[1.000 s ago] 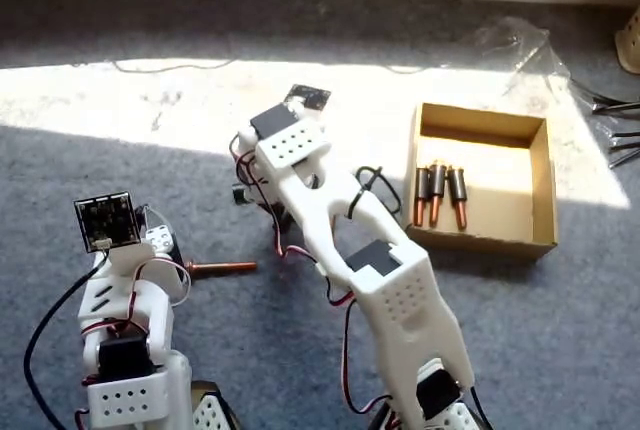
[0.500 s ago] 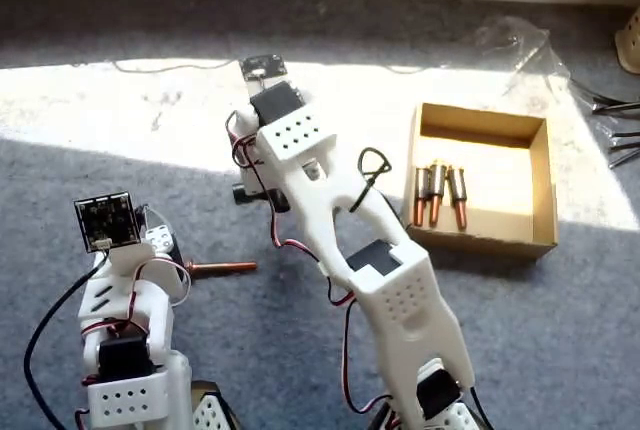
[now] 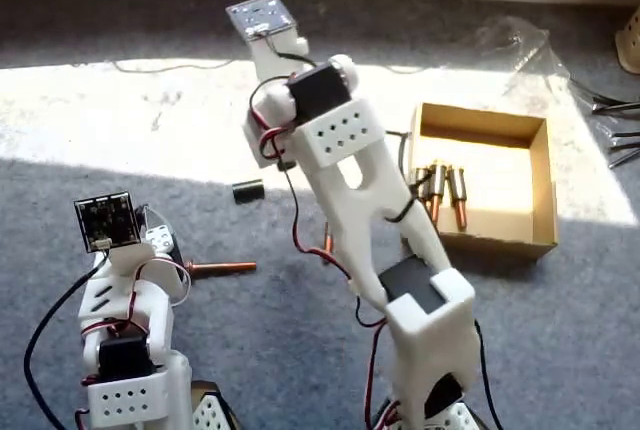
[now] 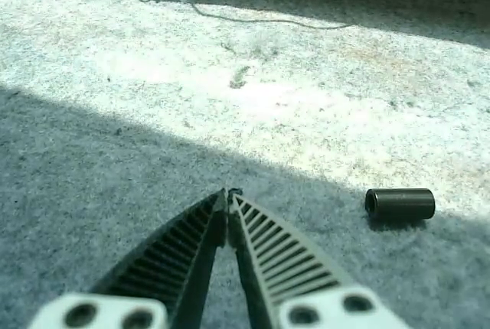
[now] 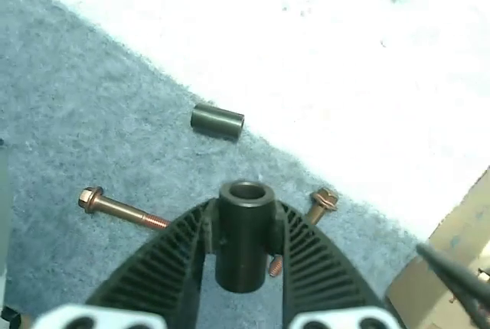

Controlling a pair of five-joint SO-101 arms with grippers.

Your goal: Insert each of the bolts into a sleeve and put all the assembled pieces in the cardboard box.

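Right wrist view: the right gripper's (image 5: pixel 243 218) fingers are clamped on a dark cylindrical metal sleeve (image 5: pixel 243 241), held off the grey carpet (image 5: pixel 69 99) with its open bore facing the camera. Just behind that sleeve a copper-coloured hex-head bolt (image 5: pixel 322 201) lies on the carpet, its shank partly hidden by the sleeve and fingers. A second copper bolt (image 5: pixel 121 210) lies well apart on the other side. A loose black sleeve (image 5: pixel 217 122) rests farther out, at the edge of the sunlit patch. The left gripper's (image 4: pixel 228 200) fingers are together with nothing between them, low over the carpet, and the loose black sleeve lies apart from them. In the high view an open brown cardboard box (image 3: pixel 490 241) sits beside the right arm. Three assembled pieces (image 3: pixel 439 190) lie side by side inside it, near one wall.
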